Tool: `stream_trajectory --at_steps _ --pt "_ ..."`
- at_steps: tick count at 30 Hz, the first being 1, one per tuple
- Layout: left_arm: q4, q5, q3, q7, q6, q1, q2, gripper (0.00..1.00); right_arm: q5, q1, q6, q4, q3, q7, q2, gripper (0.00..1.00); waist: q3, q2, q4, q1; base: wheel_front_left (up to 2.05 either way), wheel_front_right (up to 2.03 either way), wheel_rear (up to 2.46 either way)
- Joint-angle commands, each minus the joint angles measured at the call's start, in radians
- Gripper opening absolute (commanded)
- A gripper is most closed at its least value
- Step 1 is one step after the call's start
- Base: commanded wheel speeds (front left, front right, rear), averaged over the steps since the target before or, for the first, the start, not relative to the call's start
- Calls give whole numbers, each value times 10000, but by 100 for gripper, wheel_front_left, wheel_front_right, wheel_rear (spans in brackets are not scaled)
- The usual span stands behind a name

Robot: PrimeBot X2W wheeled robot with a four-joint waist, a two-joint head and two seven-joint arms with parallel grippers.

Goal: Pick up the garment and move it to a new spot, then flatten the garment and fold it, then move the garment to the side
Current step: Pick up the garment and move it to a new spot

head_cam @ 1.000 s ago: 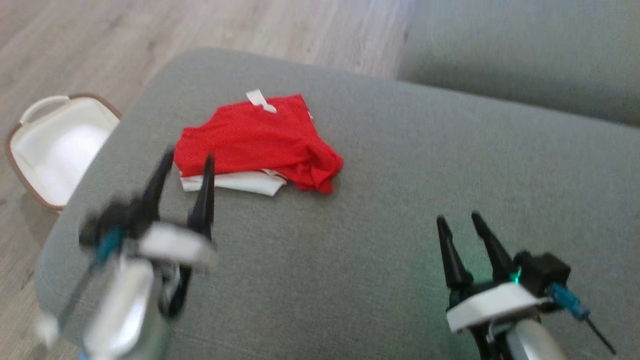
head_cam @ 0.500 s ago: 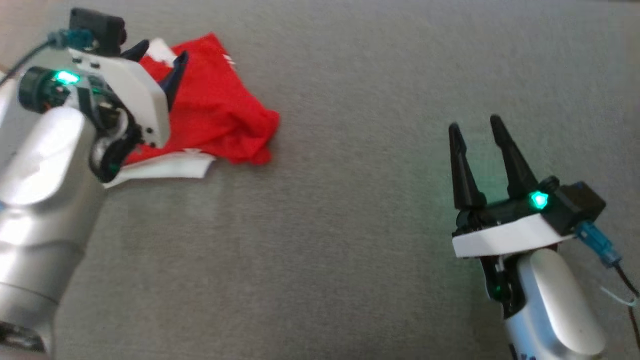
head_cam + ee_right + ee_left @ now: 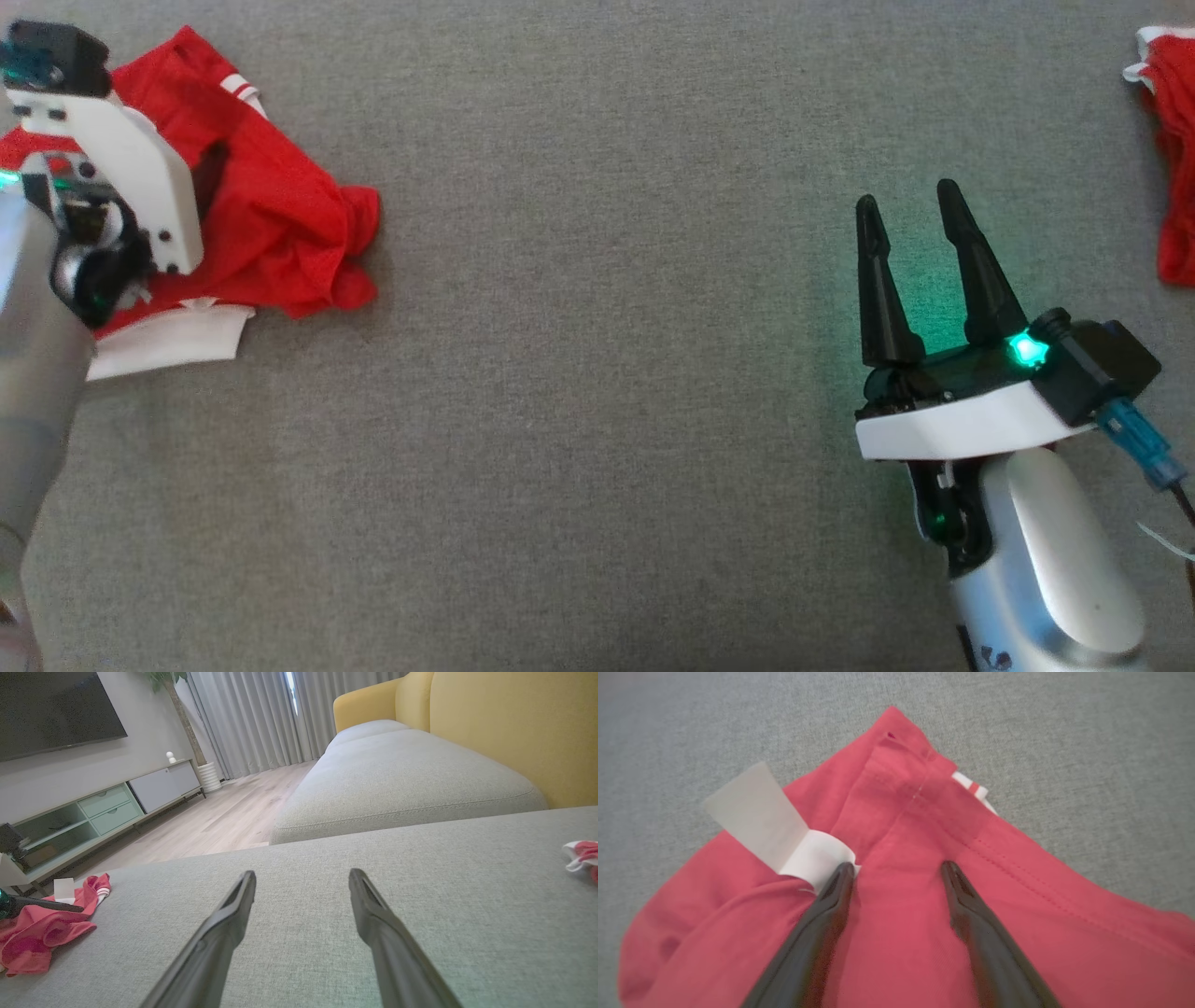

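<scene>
We see soft, even daylight, brightest at the curtains (image 3: 261,718) in the right wrist view. A green lamp (image 3: 1025,350) on the right gripper (image 3: 907,193) tints the grey cushion (image 3: 597,420) beside it, and the fingers (image 3: 822,933) of the left gripper (image 3: 897,864) blur near the lens.

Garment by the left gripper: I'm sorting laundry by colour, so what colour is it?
The garment is red with white trim; it shows best in the left wrist view.

A home living room: ahead of the right hand (image 3: 302,871), grey sofa cushions (image 3: 402,779), a yellow backrest (image 3: 509,732), wood floor (image 3: 219,821), curtains (image 3: 252,718); to its left, a television (image 3: 51,709) above a cabinet (image 3: 107,807).
</scene>
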Motion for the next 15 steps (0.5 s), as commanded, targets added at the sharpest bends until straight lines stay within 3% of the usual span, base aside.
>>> stream_trajectory --at_steps 1,2,3,4,8,14,15 --pt "170 -176 167 370 18 -425 464 100 -37 -223 -7 -384 205 -33 -7 100 67 0 -51 -1 0 0 0" --pt "257 -289 125 538 18 -409 412 100 -46 -220 -7 -389 186 -38 -7 100 67 0 -43 -1 0 0 0" --pt "273 -407 62 693 18 -395 358 58 -54 -221 -7 -389 163 -41 -7 100 58 0 -27 -1 0 0 0" --pt "228 -523 7 759 18 -392 324 0 -60 -223 -7 -385 138 -44 -7 100 45 0 -2 -1 0 0 0" --pt "-98 -618 -204 173 18 -541 405 0 -79 -222 -7 -330 138 -55 -7 100 -92 0 117 -1 0 0 0" --pt "-236 116 -45 -2888 223 -1369 244 0 -79 -161 -7 -160 154 -70 -7 100 -564 0 286 -1 0 0 0" --pt "-236 116 -45 -2888 223 -1369 244 0 -79 -161 -7 -160 154 -70 -7 100 -564 0 286 -1 0 0 0"
